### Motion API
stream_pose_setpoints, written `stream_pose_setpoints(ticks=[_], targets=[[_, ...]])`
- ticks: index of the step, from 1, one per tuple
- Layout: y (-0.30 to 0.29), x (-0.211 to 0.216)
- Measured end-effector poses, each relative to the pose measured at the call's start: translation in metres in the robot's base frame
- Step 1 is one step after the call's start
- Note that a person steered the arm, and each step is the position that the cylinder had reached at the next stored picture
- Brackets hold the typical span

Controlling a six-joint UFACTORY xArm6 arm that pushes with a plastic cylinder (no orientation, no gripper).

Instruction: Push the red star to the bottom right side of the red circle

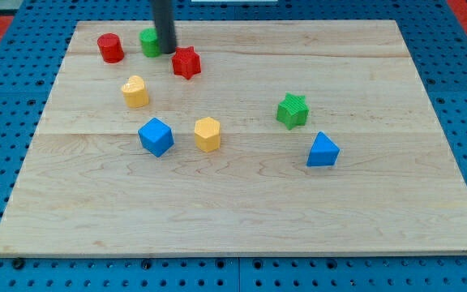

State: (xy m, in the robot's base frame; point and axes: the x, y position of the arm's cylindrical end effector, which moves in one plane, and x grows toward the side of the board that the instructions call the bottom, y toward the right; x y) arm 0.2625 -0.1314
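The red star (186,62) lies near the view's top, left of centre. The red circle (110,48) stands further left, near the board's top left. My tip (167,50) rests on the board just up and left of the red star, close to it. A green block (150,41) sits right behind the rod on its left, partly hidden by it, between the red circle and the star.
A yellow heart-like block (135,92) lies below the red circle. A blue cube (156,136) and a yellow hexagon (207,134) sit mid-board. A green star (293,110) and a blue triangle (323,151) lie to the right. The wooden board (242,219) ends at blue pegboard.
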Motion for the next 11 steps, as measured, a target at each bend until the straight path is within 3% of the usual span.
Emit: stream_pose_setpoints(ticks=[1, 2, 3, 5, 6, 9, 10, 11], targets=[[0.01, -0.014], [0.098, -0.001], [0.12, 0.039], [0.031, 0.039], [0.055, 0.052], [-0.004, 0.038], [0.049, 0.042], [0.089, 0.091]])
